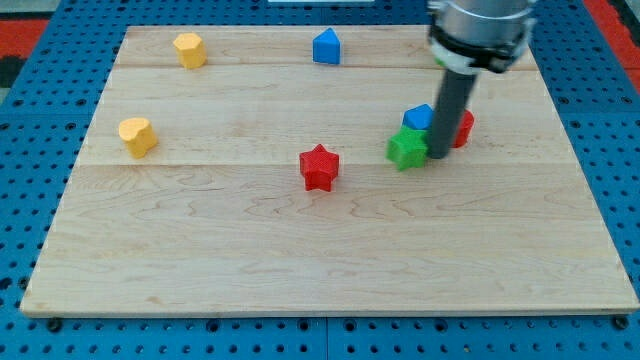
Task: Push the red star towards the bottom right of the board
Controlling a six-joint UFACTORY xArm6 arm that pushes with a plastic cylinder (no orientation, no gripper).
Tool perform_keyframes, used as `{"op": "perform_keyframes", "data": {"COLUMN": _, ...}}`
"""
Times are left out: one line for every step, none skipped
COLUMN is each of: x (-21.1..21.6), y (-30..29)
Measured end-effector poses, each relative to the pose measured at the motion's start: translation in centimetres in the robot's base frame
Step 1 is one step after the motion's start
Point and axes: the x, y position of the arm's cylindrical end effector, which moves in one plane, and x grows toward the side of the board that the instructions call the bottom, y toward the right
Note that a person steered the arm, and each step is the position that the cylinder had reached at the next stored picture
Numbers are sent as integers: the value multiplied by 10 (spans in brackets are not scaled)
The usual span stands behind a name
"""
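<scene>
The red star (319,167) lies on the wooden board (300,260), a little below its middle. My tip (438,157) is down on the board well to the star's right. It stands against the right side of a green star-like block (406,148). A blue block (419,117) lies just behind the green one. A red block (461,128) is partly hidden behind the rod, on its right.
A yellow block (189,49) lies near the view's top left and another yellow block (137,136) at the left. A blue block (326,46) sits at the top centre. Blue perforated table surrounds the board.
</scene>
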Motion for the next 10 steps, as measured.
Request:
{"op": "perform_keyframes", "data": {"x": -16, "y": -46}}
{"op": "perform_keyframes", "data": {"x": -35, "y": -58}}
{"op": "perform_keyframes", "data": {"x": -66, "y": -59}}
{"op": "perform_keyframes", "data": {"x": -77, "y": -43}}
{"op": "perform_keyframes", "data": {"x": -86, "y": 14}}
{"op": "perform_keyframes", "data": {"x": -56, "y": 19}}
{"op": "perform_keyframes", "data": {"x": -49, "y": 10}}
{"op": "perform_keyframes", "data": {"x": -51, "y": 7}}
{"op": "perform_keyframes", "data": {"x": -59, "y": 6}}
{"op": "perform_keyframes", "data": {"x": -47, "y": -11}}
